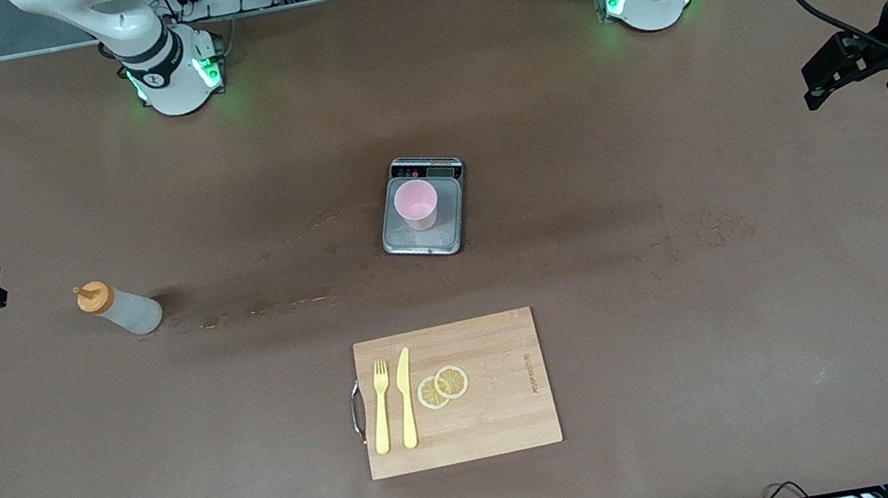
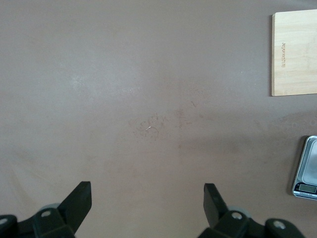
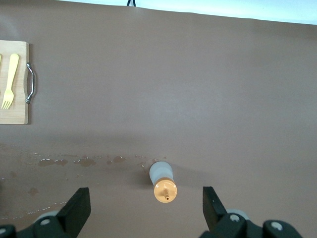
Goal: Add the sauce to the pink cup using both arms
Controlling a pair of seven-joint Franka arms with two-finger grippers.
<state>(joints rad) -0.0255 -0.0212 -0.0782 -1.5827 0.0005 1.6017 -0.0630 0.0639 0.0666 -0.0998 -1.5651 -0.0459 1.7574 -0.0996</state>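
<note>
Pink cup (image 1: pixel 416 203) upright on kitchen scale (image 1: pixel 455 234) mid-bench, likely so added sauce gets weighed. Sauce bottle (image 1: pixel 120 308) upright toward right arm's end. Right hand (image 3: pixel 143 208) above bottle, fingers wide apart, holding nothing. Left hand (image 2: pixel 147 208) above bare bench (image 2: pixel 148 99), likewise open, empty.

Even overhead light, soft shadows, sharp focus.
</note>
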